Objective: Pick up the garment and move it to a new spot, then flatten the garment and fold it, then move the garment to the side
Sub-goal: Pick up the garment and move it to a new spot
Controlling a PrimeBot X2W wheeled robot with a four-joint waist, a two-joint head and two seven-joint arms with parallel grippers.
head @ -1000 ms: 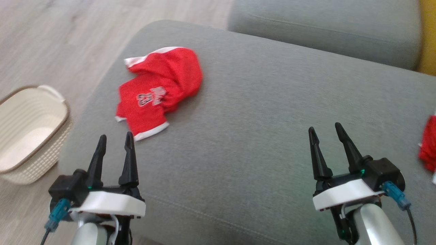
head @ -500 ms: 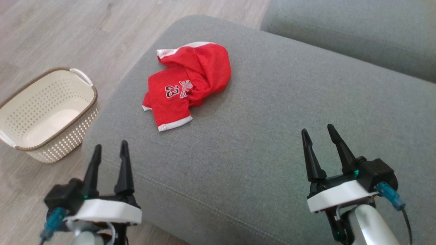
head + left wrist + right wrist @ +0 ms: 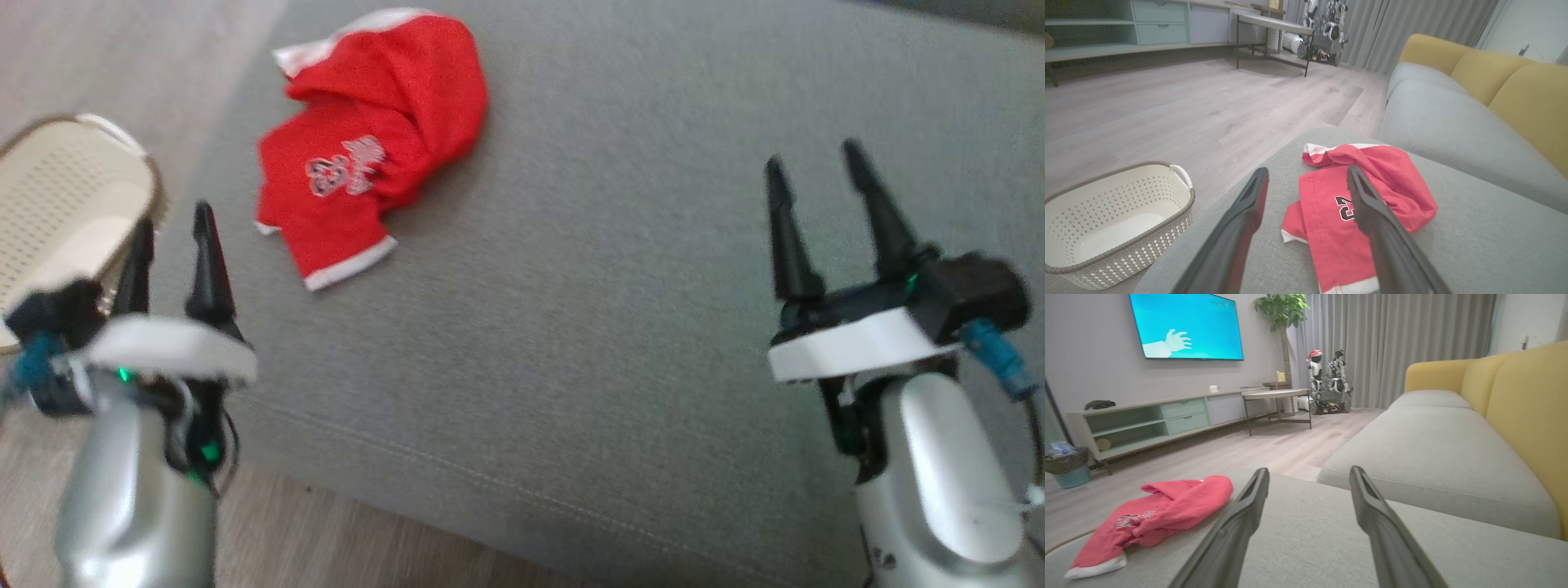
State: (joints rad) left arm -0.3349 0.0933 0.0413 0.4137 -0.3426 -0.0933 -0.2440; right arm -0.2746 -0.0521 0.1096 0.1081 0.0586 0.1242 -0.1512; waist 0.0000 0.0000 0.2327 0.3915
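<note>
Red garment [image 3: 384, 106], number perhaps 23, on grey cushion [image 3: 612, 286]

Soft, even room light falls everywhere, with only faint shadows under the red garment [image 3: 367, 139]. The head view is smeared by motion, worst at the left gripper [image 3: 171, 224] and the garment's print; the wrist views are crisper, bending at their edges, with the television [image 3: 1186, 324] glowing bright cyan
</note>
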